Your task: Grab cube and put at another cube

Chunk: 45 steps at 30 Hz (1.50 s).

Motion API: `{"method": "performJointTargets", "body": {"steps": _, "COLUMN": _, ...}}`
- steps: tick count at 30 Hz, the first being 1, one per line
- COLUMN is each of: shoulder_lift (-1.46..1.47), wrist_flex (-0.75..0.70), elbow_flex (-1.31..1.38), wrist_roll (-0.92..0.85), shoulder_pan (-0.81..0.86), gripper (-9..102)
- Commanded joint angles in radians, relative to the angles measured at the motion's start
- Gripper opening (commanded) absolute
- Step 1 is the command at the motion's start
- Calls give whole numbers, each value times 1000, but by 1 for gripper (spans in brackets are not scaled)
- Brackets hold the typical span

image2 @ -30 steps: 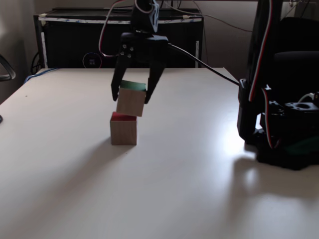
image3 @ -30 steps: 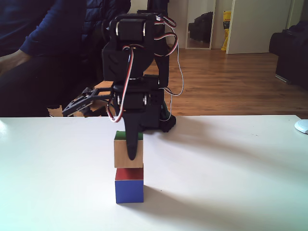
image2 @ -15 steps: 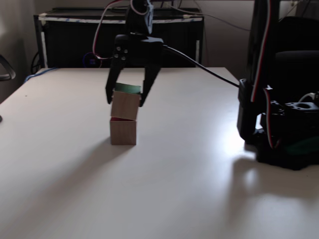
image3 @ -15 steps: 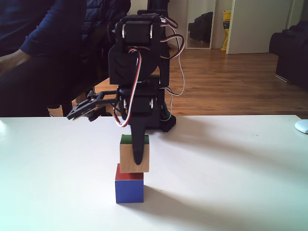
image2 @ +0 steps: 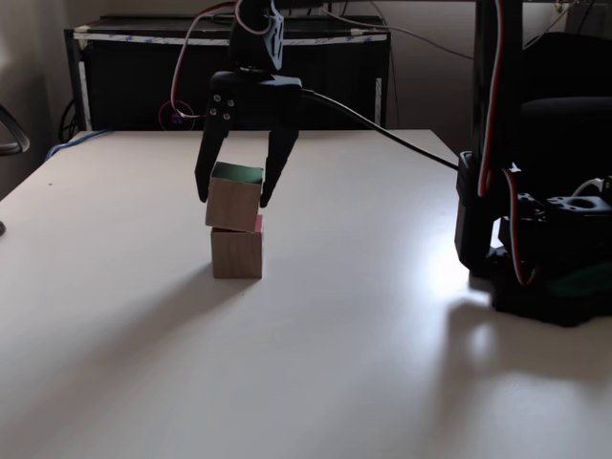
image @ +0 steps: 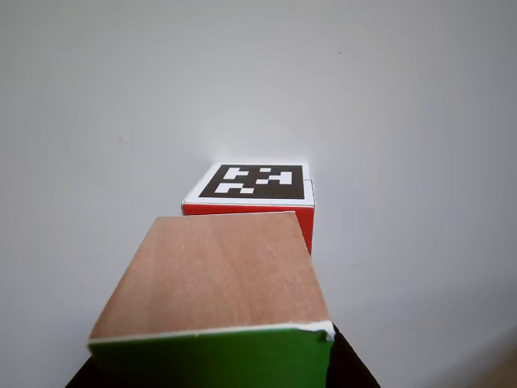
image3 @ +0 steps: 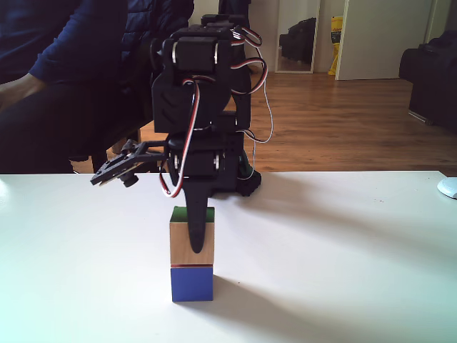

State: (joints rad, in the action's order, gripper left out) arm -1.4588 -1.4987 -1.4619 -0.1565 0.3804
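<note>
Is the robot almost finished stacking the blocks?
Nearly. Done: the green-topped cube has been picked up and carried onto the red cube, and it appears to rest there, a bit tilted and off-centre. In hand: the claw straddles it, fingers still closed on its sides. Left: opening the claw and pulling it away so that the stack stands on the table alone.

table: pale, matt top (image2: 316, 363), dim with long shadows | behind it: black cabinet (image2: 134, 81) against a plain wall | opposite side: warm wooden floor (image3: 343, 121), white door (image3: 382, 36), tall mirror (image3: 298, 36), dark sofa (image3: 432, 78) | seated person in dark blue sleeve (image3: 57, 57) | light: daylight, bright on floor
</note>
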Motion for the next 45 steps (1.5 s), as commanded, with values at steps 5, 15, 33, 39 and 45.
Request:
{"method": "performJointTargets", "body": {"steps": 5, "shoulder_lift": 8, "wrist_flex": -20, "elbow_flex": 51, "wrist_roll": -11, "shoulder_pan": 5, "gripper": 25}}
{"method": "performJointTargets", "body": {"steps": 15, "shoulder_lift": 5, "wrist_flex": -71, "elbow_flex": 57, "wrist_roll": -17, "shoulder_pan": 0, "gripper": 40}}
{"method": "performJointTargets", "body": {"steps": 33, "shoulder_lift": -830, "wrist_flex": -75, "elbow_flex": -193, "wrist_roll": -67, "shoulder_pan": -60, "gripper": 31}}
{"method": "performJointTargets", "body": {"steps": 39, "shoulder_lift": -1178, "wrist_flex": 64, "elbow_flex": -472, "wrist_roll": -103, "shoulder_pan": -97, "gripper": 1}}
{"method": "performJointTargets", "body": {"steps": 45, "shoulder_lift": -1779, "wrist_flex": 284, "elbow_flex": -1019, "wrist_roll": -146, "shoulder_pan": -130, "gripper": 1}}
